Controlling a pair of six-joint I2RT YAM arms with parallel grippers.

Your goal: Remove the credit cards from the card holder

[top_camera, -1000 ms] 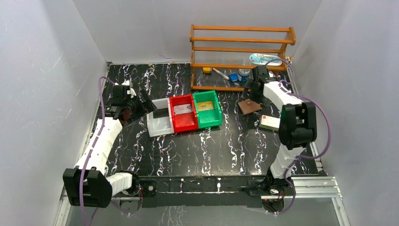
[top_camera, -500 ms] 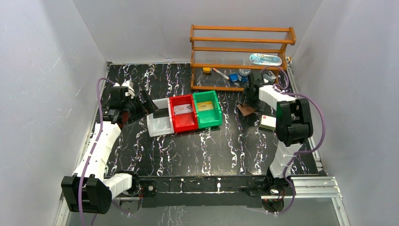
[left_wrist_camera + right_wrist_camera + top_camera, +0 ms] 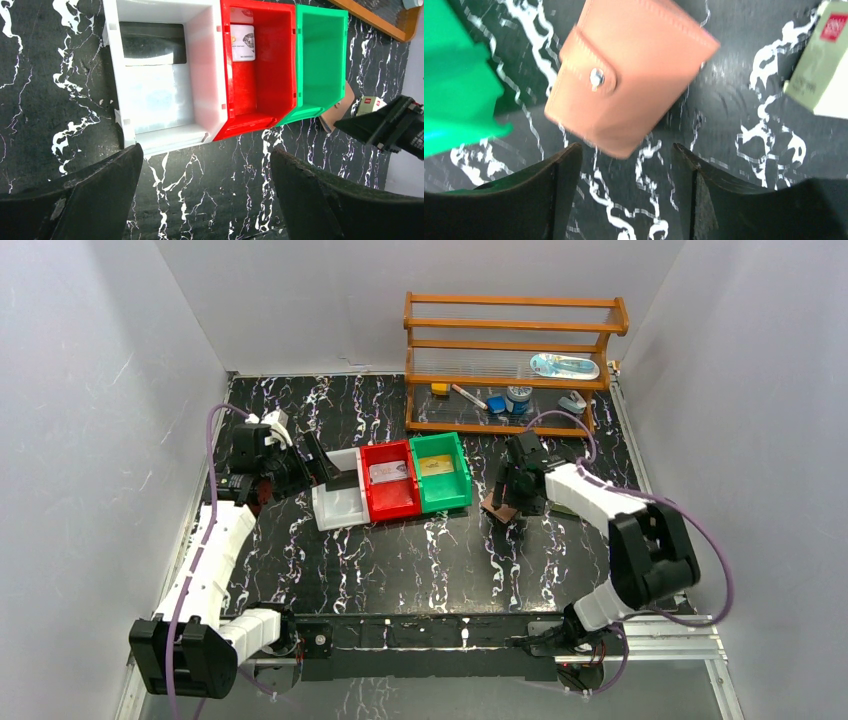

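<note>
Right arm (image 3: 600,502): swings away from the wooden shelf (image 3: 515,335) toward the table's middle, and its elbow now sits nearer and farther right in the top view.
Right gripper (image 3: 624,150): moves from beside the shelf to just right of the green bin (image 3: 440,472), fingers apart.
Card holder (image 3: 634,75): shifts left and nearer along with the gripper, close to the bin's right corner, smeared in the wrist view.
White box (image 3: 821,60): now covered by the right forearm in the top view.
</note>
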